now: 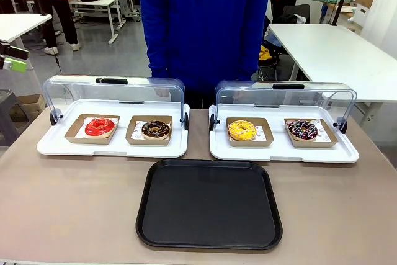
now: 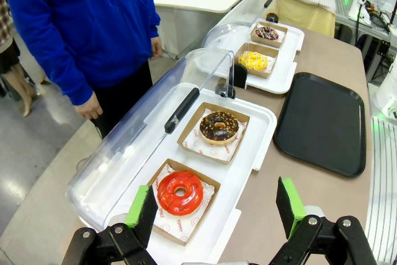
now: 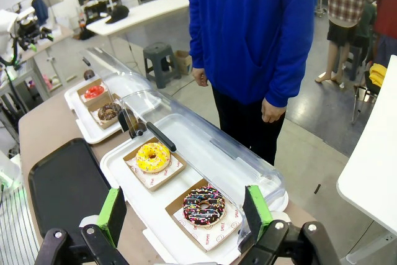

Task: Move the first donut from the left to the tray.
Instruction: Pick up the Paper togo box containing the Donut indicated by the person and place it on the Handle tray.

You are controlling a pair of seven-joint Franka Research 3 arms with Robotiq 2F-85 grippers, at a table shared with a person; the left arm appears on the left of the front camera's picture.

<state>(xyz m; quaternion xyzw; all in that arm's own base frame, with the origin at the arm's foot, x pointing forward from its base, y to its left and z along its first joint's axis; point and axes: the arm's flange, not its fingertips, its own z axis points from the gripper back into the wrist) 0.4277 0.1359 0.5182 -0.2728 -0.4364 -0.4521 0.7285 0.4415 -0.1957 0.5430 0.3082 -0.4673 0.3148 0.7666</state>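
The first donut from the left (image 1: 100, 127), a glossy red ring, lies in a small brown cardboard tray on the left white tray, whose clear lid is swung open. The black tray (image 1: 209, 203) lies empty at the front middle of the table. In the left wrist view my left gripper (image 2: 215, 208) hovers open, the red donut (image 2: 180, 192) just ahead of its left finger and the black tray (image 2: 321, 122) off to the right. My right gripper (image 3: 187, 212) is open to the right of the sprinkled donut, with the red donut (image 3: 93, 91) far off and the black tray (image 3: 65, 184) at left.
A chocolate donut (image 1: 156, 130) sits beside the red one. The right white tray (image 1: 283, 147) holds a yellow donut (image 1: 242, 130) and a sprinkled chocolate donut (image 1: 303, 130), lid open. A person in a blue top (image 1: 205, 23) stands at the far edge, hands down.
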